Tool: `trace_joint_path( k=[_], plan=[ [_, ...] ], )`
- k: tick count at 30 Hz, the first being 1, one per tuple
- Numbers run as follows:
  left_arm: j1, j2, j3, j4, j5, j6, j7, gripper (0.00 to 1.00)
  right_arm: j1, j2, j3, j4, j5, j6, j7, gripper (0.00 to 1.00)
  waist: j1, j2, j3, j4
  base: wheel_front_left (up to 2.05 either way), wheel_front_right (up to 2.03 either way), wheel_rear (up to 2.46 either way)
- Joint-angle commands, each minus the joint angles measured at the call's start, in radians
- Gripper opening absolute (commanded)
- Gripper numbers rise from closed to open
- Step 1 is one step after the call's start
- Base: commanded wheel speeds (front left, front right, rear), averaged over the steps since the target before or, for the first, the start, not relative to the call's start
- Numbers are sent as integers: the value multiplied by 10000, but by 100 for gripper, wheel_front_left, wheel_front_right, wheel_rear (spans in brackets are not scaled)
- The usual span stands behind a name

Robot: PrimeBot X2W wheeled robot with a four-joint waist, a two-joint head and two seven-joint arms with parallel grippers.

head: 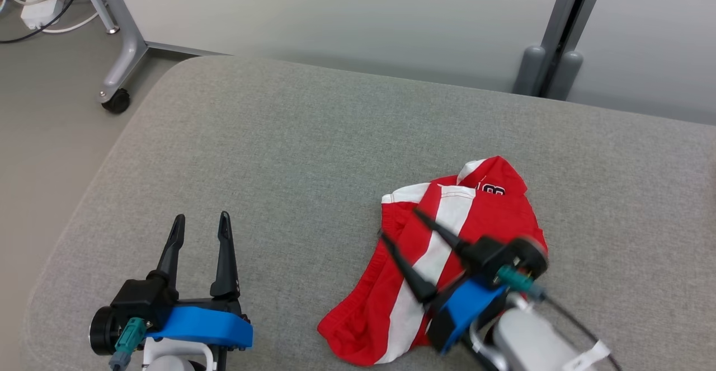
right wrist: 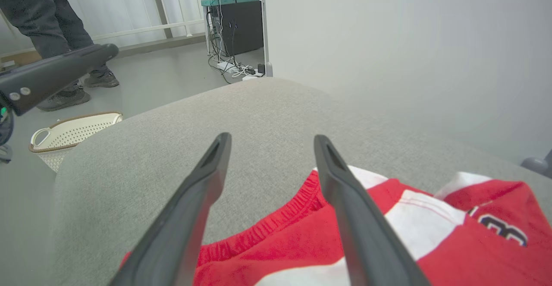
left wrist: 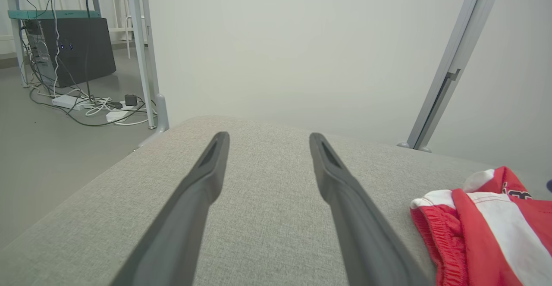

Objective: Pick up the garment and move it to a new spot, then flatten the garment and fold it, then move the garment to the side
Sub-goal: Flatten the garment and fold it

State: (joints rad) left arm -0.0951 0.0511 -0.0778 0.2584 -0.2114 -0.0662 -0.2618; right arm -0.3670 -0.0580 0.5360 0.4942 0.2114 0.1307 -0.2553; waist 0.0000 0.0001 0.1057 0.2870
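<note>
A red garment [head: 447, 259] with white stripes and a dark number lies crumpled on the grey padded surface [head: 313, 147], right of centre. It also shows at the right edge of the left wrist view as red-and-white cloth [left wrist: 487, 225], and low in the right wrist view as the same garment [right wrist: 431, 243]. My right gripper [head: 400, 222] hovers open over the garment's left part, fingers pointing up-left, nothing between them. My left gripper [head: 201, 222] stands open at the lower left above bare fabric, well left of the garment.
A metal frame leg with a caster [head: 116, 101] stands on the floor at upper left beside cables [head: 39, 7]. A grey post [head: 551, 69] rises behind the surface. In the right wrist view, a white basket [right wrist: 69, 133] sits on the floor and a person's legs [right wrist: 51, 31] stand behind it.
</note>
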Motion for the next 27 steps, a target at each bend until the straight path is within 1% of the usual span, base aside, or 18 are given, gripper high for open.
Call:
trace_joint_path(
  k=[1,6,10,13,15,20,21,26,27],
  plan=[
    [8,-11,5,-48,-29,51,-44,100,-301,-167,-340,-146,-208,1,169,100,0,-1,5,-37,0,0,0],
    [-94,-11,-161,-84,-103,36,-44,100,-1270,-595,-1200,-360,-790,1,1259,100,0,-1,169,24,0,0,0],
    [-193,-11,-236,-63,-242,86,-44,100,-1765,-847,-1410,-118,-921,1,2064,100,0,-1,334,199,0,0,0],
    [-280,-13,-363,-68,-337,116,-44,100,-1893,-1043,-1422,306,-936,1,2477,100,0,-1,473,375,0,0,0],
    [-337,-13,-439,-73,-396,136,-44,100,-1899,-1160,-1440,702,-989,1,2682,100,0,-1,566,491,0,0,0],
    [-465,-11,-550,-102,-578,218,-44,100,-1973,-1343,-1561,1677,-1105,1,2720,100,0,-1,821,732,0,0,0],
    [-465,-11,-550,-102,-578,218,-44,100,-1973,-1343,-1561,1677,-1105,1,2720,100,0,-1,821,732,0,0,0],
    [-559,-12,-698,-109,-688,276,-44,100,-2180,-1479,-1697,2840,-1369,1,2800,100,0,-1,967,875,0,0,0],
    [-566,-12,-757,-107,-694,288,-44,100,-2244,-1448,-1629,3324,-1383,1,2863,100,0,-1,1002,917,0,0,0]
  ],
)
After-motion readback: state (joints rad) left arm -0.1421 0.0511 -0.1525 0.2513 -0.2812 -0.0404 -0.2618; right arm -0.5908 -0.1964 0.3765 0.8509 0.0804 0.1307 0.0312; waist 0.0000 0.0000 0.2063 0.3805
